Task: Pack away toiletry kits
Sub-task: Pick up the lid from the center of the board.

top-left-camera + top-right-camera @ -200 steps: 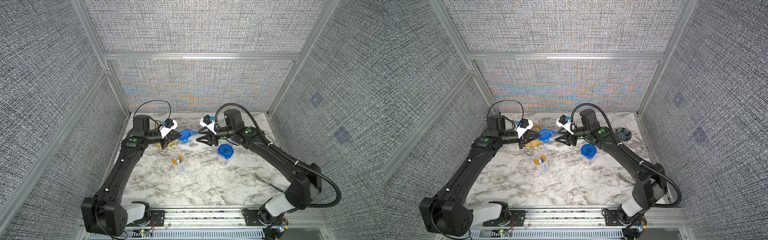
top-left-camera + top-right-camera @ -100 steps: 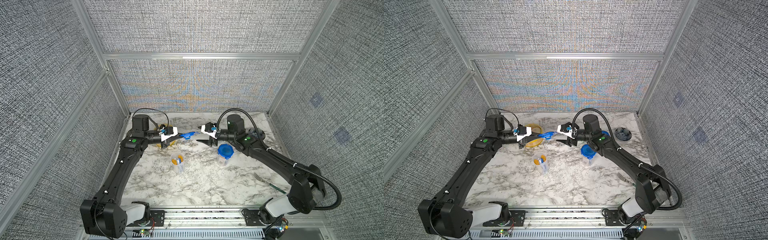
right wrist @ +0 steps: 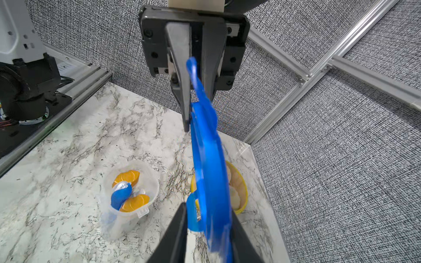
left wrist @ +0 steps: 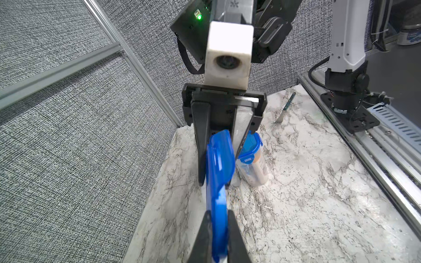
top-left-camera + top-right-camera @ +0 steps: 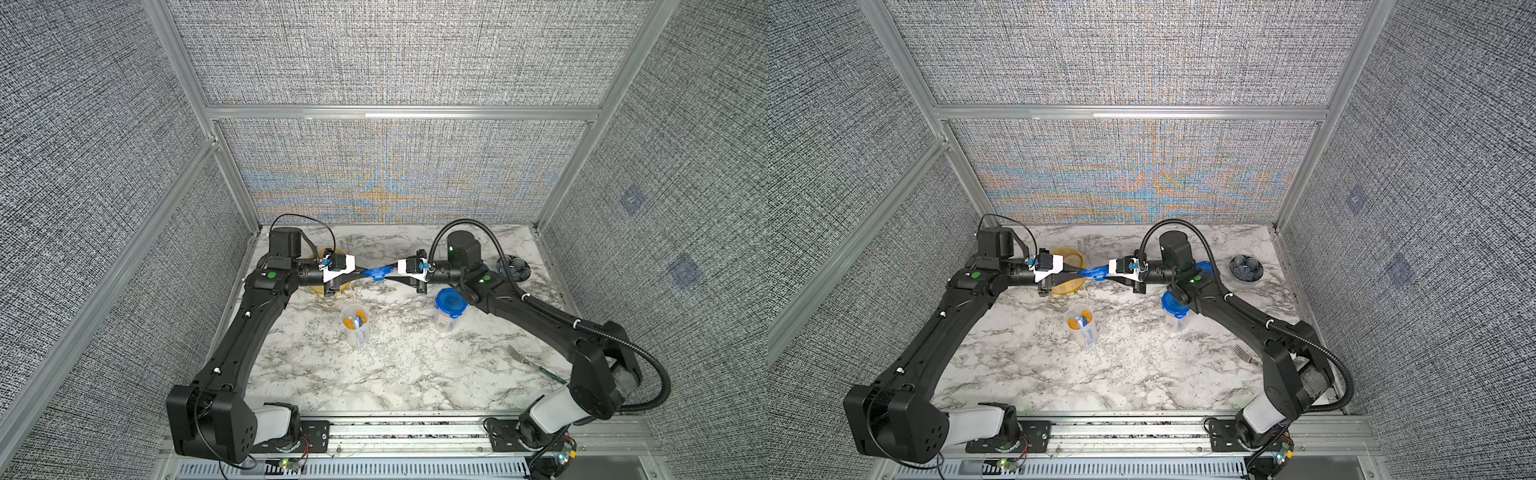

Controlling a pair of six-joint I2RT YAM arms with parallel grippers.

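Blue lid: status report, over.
Left gripper shut on blue lid, midair. Right gripper closing on opposite edge. Open jar uncapped, nothing over it.

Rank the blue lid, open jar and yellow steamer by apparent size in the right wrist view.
1. blue lid, nearest the camera, so inflated.
2. open jar.
3. yellow steamer, partly hidden.

Blue clip lid [image 5: 376, 273], aloft, centre-rear

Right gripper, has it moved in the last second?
Yes. The right gripper has slid away from the lidded jar toward the yellow steamer, closing on the blue lid the left gripper holds.
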